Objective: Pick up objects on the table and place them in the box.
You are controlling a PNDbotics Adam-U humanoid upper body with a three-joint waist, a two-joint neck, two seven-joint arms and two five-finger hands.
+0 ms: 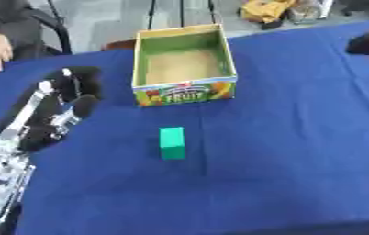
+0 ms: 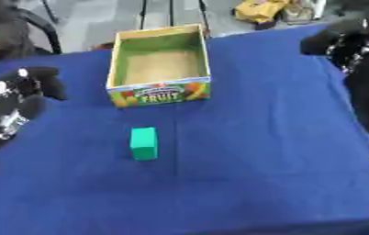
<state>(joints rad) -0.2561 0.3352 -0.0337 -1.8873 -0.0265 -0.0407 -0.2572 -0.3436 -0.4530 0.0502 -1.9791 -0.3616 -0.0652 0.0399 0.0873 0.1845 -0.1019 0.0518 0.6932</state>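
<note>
The green block stands alone on the blue counter, near the centre of the cloth, touching nothing. Its long axis runs straight up from the cloth, so one short end points upward. It stands upright on a small end; no face appears marked, so front and back cannot be told apart.

At 9 o'clock from the block, the left hand hangs over the cloth, well apart from the block. Its fingers look relaxed and grasp nothing. This placement suggests a standby pose ahead of a reach, since the block is nearer this hand than the other.

At 12 o'clock from the block stands the box, a cardboard fruit carton with green inner walls. It is upright, open at the top, and nothing shows inside it. The open top and the clear strip of cloth between block and box give a direct path for placing.

At 2 o'clock, near the far edge, the right hand is raised. Its fingers are partly open, not clenched.
</note>
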